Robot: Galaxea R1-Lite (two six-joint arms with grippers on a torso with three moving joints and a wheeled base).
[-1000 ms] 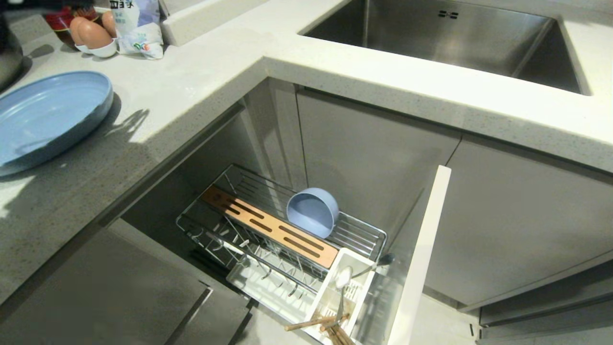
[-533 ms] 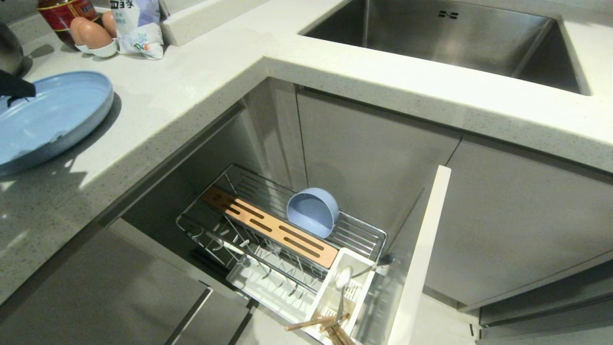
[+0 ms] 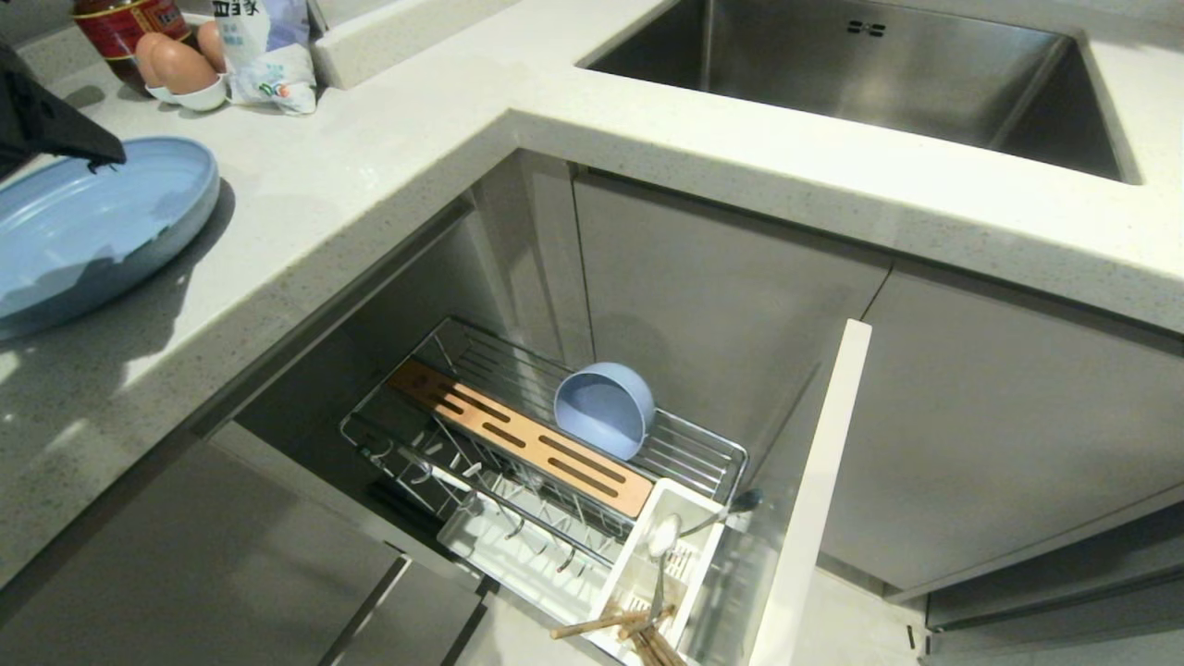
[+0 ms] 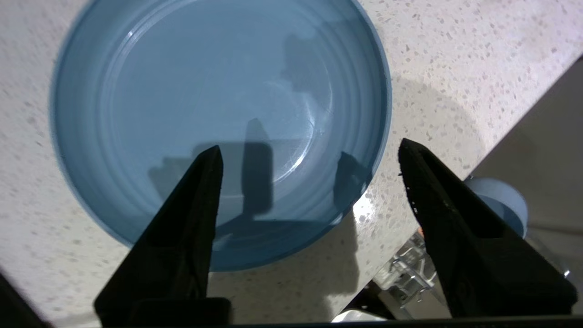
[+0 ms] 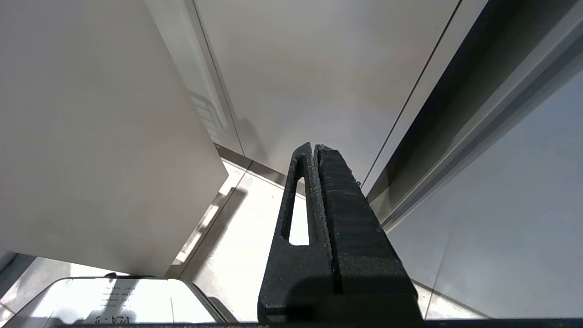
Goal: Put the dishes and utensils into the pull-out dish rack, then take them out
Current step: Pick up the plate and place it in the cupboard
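Far left, the left gripper point(image 4: 309, 150) hangs over the blue plate point(image 3: 88, 231) lying flat on the speckled surface point(image 3: 370, 166), fingers point(image 4: 191, 218) spread wide, grasping nothing. Below, the pull-out dish rack point(image 3: 555, 462) stands open: bowl point(image 3: 603, 407) tipped on its wires, spoon point(image 3: 662, 546) and chopsticks point(image 3: 610, 624) in the caddy. Right gripper point(image 5: 315, 148) is parked by the cabinets, fingers clenched together.

Pale blue plate point(image 3: 88, 231): matte, lies flat on the speckled counter at about nine o'clock. Pale blue bowl point(image 3: 603, 407): tipped on its side in the pull-out dish rack point(image 3: 546, 444), a chrome wire basket pulled open at six o'clock. Silver spoon point(image 3: 662, 546) and wooden chopsticks point(image 3: 601, 625): lean in the rack's white utensil caddy, at its five o'clock end.
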